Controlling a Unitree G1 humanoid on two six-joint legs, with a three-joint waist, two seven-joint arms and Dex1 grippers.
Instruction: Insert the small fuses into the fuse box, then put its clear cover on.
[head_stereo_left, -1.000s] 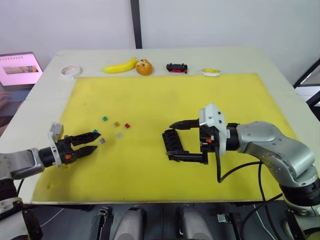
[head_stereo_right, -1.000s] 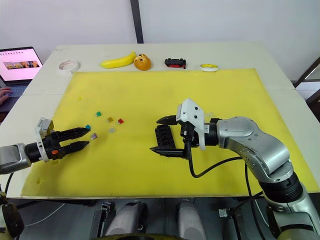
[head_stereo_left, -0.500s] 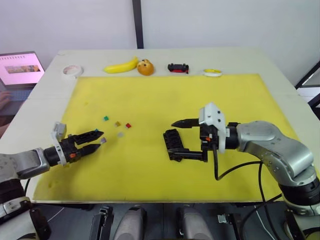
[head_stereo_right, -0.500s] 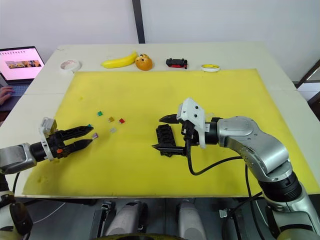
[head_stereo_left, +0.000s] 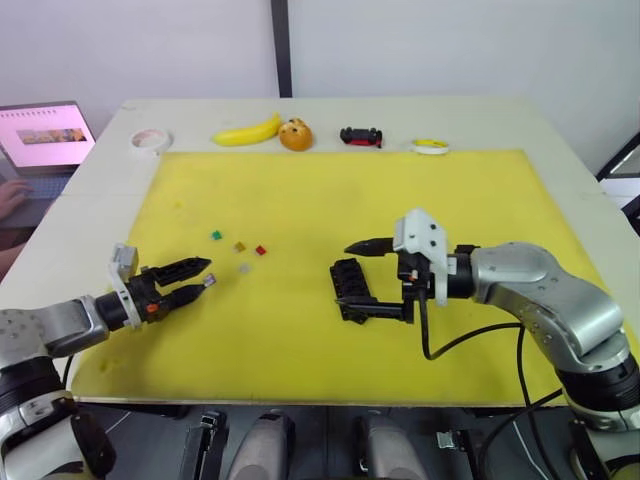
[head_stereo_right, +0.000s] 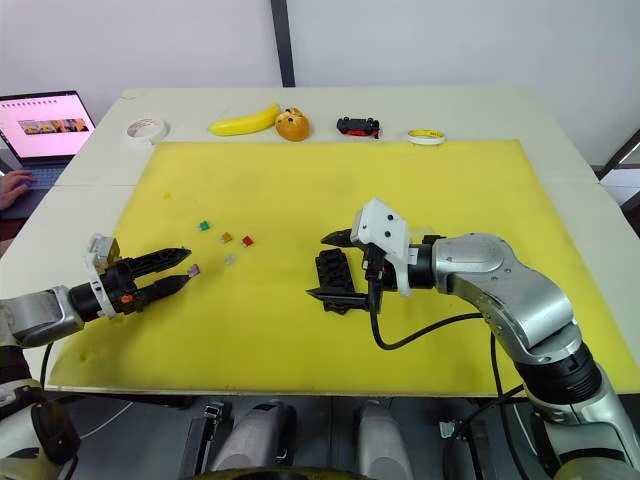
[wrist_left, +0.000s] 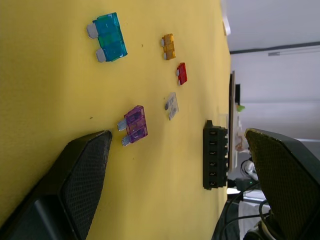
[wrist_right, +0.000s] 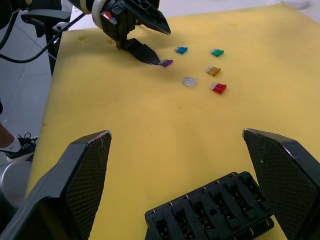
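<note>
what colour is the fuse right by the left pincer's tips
Purple. The fuse lies on the yellow mat, between the open left pincer fingers; it shows best in the left wrist view.

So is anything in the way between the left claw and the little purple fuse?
No, nothing visible. The left gripper is open, and the purple fuse lies on bare yellow mat just beyond its fingertips.

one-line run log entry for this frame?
left gripper: open, purple fuse at its tips, not gripped | right gripper: open, straddling fuse box | other fuses loose on yellow mat | slots empty
</note>
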